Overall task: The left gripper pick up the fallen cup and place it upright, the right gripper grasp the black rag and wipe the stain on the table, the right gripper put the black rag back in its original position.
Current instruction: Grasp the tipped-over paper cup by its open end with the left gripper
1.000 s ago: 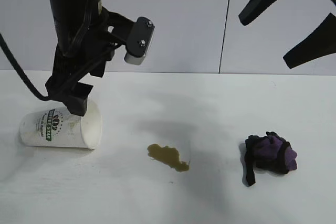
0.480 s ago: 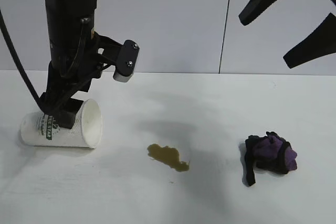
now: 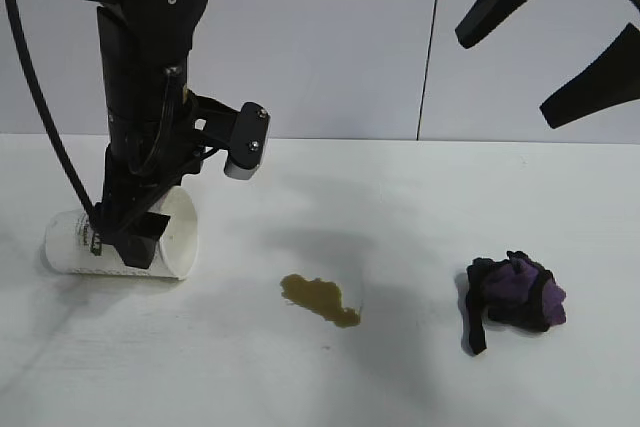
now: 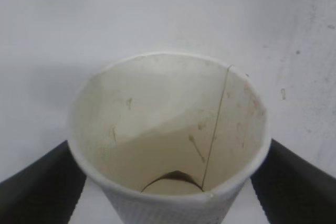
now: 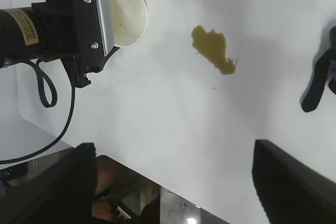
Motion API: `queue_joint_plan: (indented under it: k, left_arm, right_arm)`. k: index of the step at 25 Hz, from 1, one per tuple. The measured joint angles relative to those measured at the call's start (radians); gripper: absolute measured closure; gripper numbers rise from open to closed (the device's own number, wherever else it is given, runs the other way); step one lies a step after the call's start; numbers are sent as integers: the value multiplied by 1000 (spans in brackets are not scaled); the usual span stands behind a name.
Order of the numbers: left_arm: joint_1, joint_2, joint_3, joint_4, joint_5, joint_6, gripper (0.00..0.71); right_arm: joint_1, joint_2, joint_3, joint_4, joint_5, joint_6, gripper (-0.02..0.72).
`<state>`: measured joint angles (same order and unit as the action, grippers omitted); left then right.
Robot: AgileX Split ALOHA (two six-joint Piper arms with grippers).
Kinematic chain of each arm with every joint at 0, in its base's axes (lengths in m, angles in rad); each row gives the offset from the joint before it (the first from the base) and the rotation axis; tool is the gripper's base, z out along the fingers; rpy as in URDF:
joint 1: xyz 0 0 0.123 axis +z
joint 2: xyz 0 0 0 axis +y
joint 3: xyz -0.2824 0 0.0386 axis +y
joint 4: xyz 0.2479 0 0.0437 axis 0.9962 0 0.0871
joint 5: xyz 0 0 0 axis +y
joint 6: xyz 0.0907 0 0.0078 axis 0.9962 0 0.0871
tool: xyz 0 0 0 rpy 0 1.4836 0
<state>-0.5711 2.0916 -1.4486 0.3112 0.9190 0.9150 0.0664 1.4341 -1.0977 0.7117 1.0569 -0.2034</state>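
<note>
Exterior: cup (image 3: 120,244) on its side at table (image 3: 300,387) left, left gripper (image 3: 128,239) wide astride it, stain (image 3: 320,300) centre, rag (image 3: 515,294) right, right gripper (image 3: 545,37) raised, spread; left wrist: fingers (image 4: 37,182) flank cup, brown dregs inside; right wrist: rag's strip at edge.

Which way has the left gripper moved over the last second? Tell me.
Yes. The left gripper has come down against the fallen cup; its open fingers now straddle the cup near the rim, where a second ago they hung above it.
</note>
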Motion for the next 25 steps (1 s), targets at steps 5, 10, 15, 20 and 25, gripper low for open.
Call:
queue_joint_plan:
  k: [5,10,15,20,25]
  left_arm:
    - [0,0,0,-15,-26,0,105]
    - [0,0,0,-60,-53,0,105]
    - [0,15,-3,-80,-61,-8,103]
    - [0,48,-4,-90,-62,-39,53]
    - [0,48,-4,-90,-62,-42,42]
  right_arm:
    - [0,0,0,0,-2,0,141]
    - [0,0,0,-1,-2,0,141]
    - [0,0,0,-1,-2,0,141]
    - [0,0,0,-2,-2,0,141]
    - [0,0,0,-5,-2,0,141]
